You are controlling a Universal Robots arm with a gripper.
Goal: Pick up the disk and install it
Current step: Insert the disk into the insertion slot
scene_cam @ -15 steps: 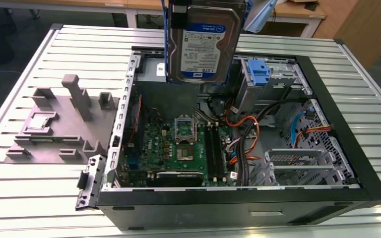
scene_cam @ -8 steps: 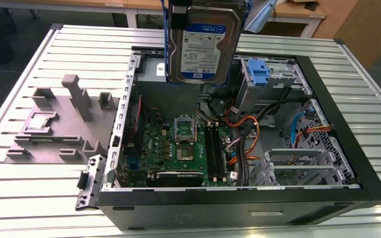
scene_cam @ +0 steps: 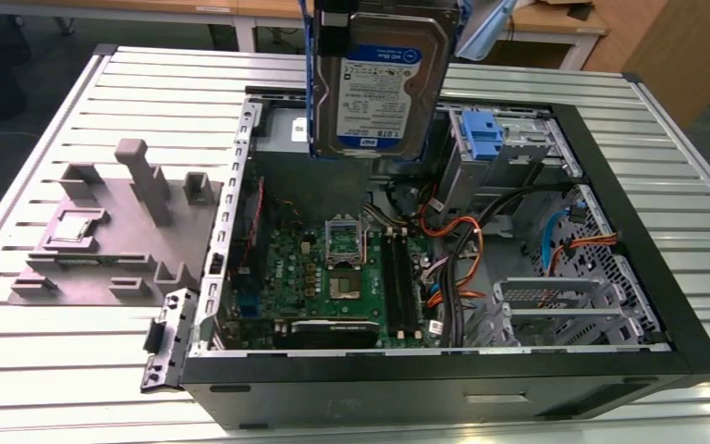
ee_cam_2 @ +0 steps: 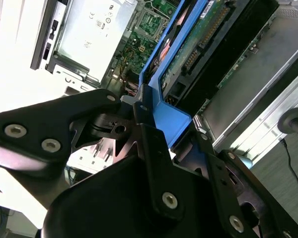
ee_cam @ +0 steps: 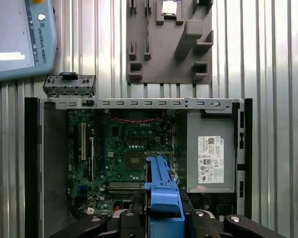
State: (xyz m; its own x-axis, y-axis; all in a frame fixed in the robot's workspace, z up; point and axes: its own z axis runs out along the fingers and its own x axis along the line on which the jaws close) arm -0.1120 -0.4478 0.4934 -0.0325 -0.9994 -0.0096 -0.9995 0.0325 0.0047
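The slatted table holds the open case; the disk hangs upright, top centre of the exterior view, your gripper pinching its edges.

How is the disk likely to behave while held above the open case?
Probably stiff: the disk hangs upright with no sag. Its metal body looks heavy for its size. The pincer grips its blue plastic rail, which may flex or slip.

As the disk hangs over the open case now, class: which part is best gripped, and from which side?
Its blue carrier end, from above: the disk hangs upright with that end uppermost, where the gripper clamps it.
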